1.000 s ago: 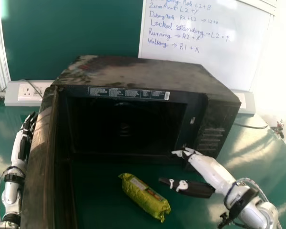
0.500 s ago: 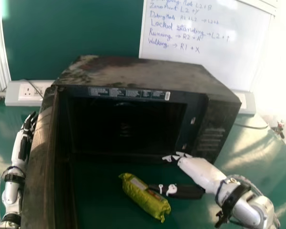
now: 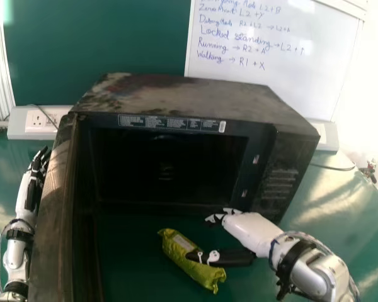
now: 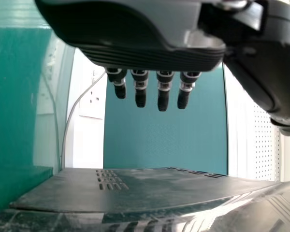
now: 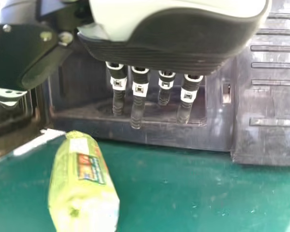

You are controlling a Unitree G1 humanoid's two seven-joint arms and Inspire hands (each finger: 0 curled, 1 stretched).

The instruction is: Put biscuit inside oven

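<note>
My right robot hand [image 3: 242, 229], fingers extended and thumb apart, appears in the approach step, close by the biscuit packet [image 3: 192, 267] on the counter [image 3: 132, 277] before the open microwave oven [image 3: 176, 94]; closing round the packet should follow.

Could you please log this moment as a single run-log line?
oven door open | biscuit pack on table, outside oven | right hand open, thumb above pack, not gripping | left hand open, beside door

Robot hand [image 5: 169, 43] — near biscuit packet [image 5: 82, 188].
</note>
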